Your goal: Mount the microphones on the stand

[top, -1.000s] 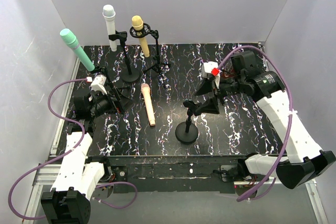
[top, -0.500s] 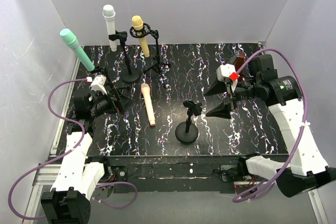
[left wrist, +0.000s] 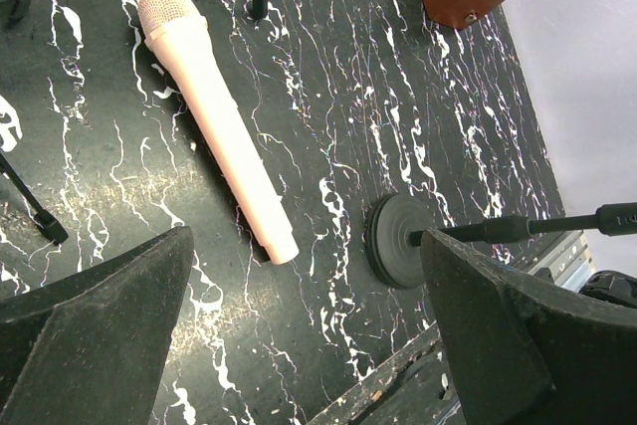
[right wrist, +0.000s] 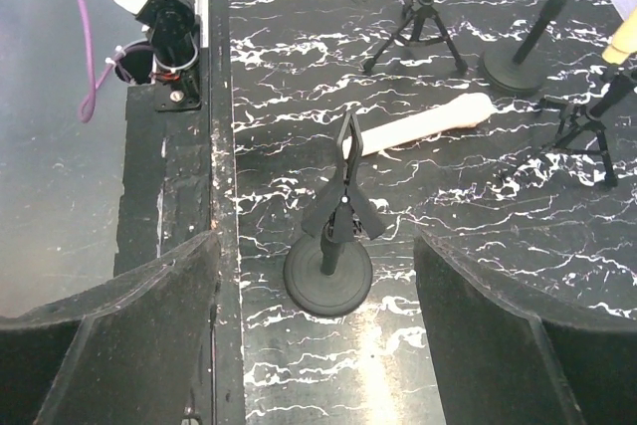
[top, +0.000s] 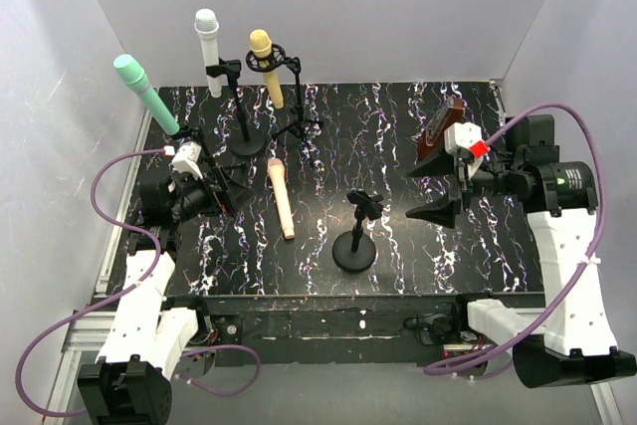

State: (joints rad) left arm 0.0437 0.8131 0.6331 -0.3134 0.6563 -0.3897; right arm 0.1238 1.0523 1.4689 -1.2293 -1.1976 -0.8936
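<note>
Two sets of jaws stand wide apart, holding nothing. The right gripper (top: 436,186) hangs right of the bare stand (top: 355,236), with the metronome (top: 444,124) just behind it. The left gripper (left wrist: 307,241) sits left of the pink mic (top: 280,198), which lies flat on the table (top: 398,111). The mint mic (top: 144,95), white mic (top: 209,42) and yellow mic (top: 265,59) are mounted at the back left.

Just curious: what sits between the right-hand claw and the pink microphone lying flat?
An empty clip stand stands between the right gripper and the pink microphone, as seen in the top view.
</note>
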